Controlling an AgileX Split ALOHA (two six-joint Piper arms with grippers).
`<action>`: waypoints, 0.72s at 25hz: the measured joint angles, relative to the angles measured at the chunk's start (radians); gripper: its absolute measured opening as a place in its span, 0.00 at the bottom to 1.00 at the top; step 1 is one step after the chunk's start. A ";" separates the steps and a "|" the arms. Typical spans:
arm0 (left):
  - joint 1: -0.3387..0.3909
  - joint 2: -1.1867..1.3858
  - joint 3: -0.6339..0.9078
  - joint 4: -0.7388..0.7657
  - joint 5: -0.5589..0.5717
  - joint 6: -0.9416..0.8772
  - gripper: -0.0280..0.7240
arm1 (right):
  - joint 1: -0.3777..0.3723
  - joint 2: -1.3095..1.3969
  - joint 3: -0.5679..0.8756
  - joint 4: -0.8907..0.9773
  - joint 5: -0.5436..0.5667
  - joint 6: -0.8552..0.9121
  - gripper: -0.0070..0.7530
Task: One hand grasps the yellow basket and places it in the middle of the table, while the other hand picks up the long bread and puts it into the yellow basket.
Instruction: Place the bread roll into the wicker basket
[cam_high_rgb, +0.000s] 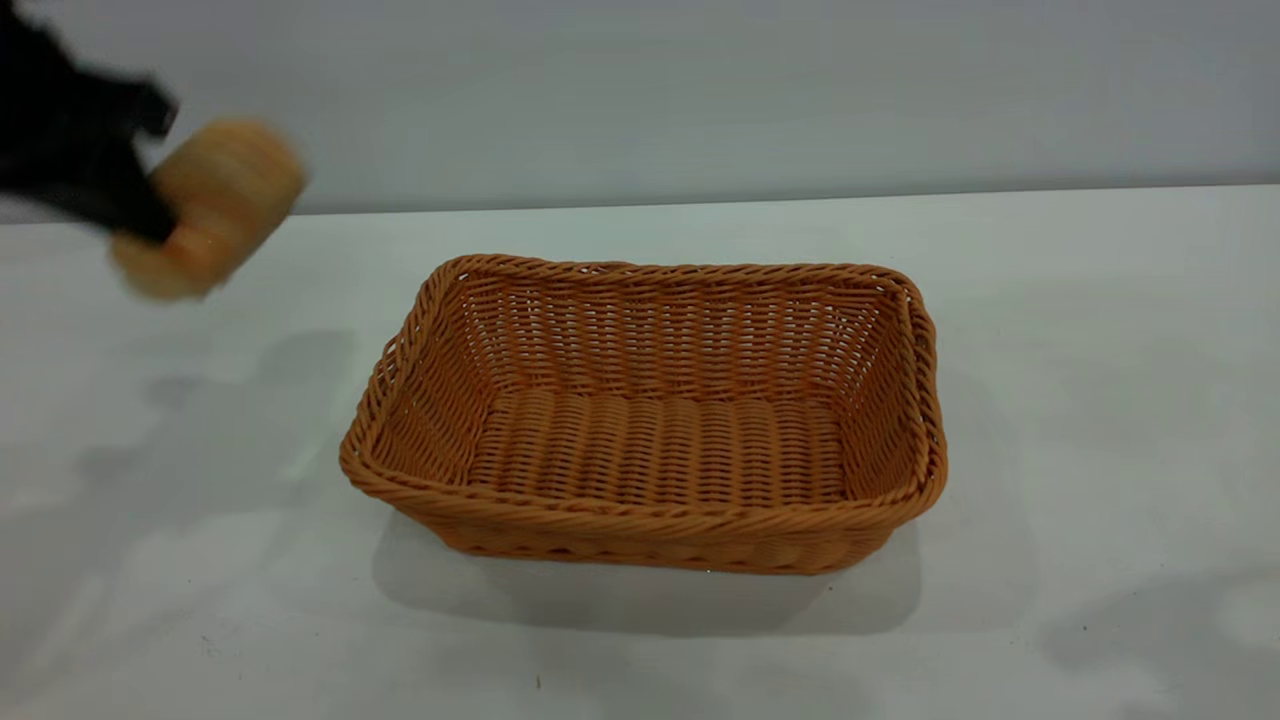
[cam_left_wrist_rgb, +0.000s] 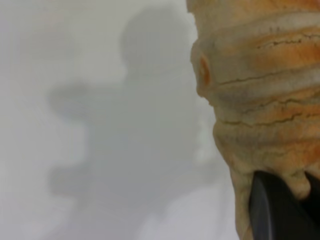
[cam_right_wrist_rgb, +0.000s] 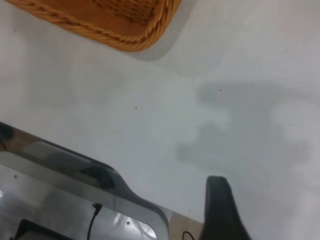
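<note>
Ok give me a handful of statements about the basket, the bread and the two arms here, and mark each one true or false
1. The long bread is held in the air by the left gripper, off to the basket's left in the exterior view. True.
2. The yellow basket already has the bread lying in it. False: the basket is empty; the bread is in the air, clear of the rim.
3. The basket stands upright on the table with its open side up. True.
4. The right gripper is clamped on the basket's rim. False: the right wrist view shows only a basket corner, apart from that arm, with bare table between; nothing touches the basket.
5. The bread is smooth and plain white. False: the left wrist view shows golden-brown ridges with pale grooves.
</note>
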 joint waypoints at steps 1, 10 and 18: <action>-0.031 -0.018 0.000 -0.029 0.023 0.048 0.12 | 0.000 0.000 0.000 0.000 0.000 0.000 0.71; -0.266 0.054 0.001 -0.160 0.103 0.261 0.15 | 0.000 0.000 0.000 0.000 0.011 0.000 0.71; -0.288 0.098 0.001 -0.200 -0.017 0.276 0.84 | 0.000 0.000 0.000 -0.008 0.024 0.000 0.71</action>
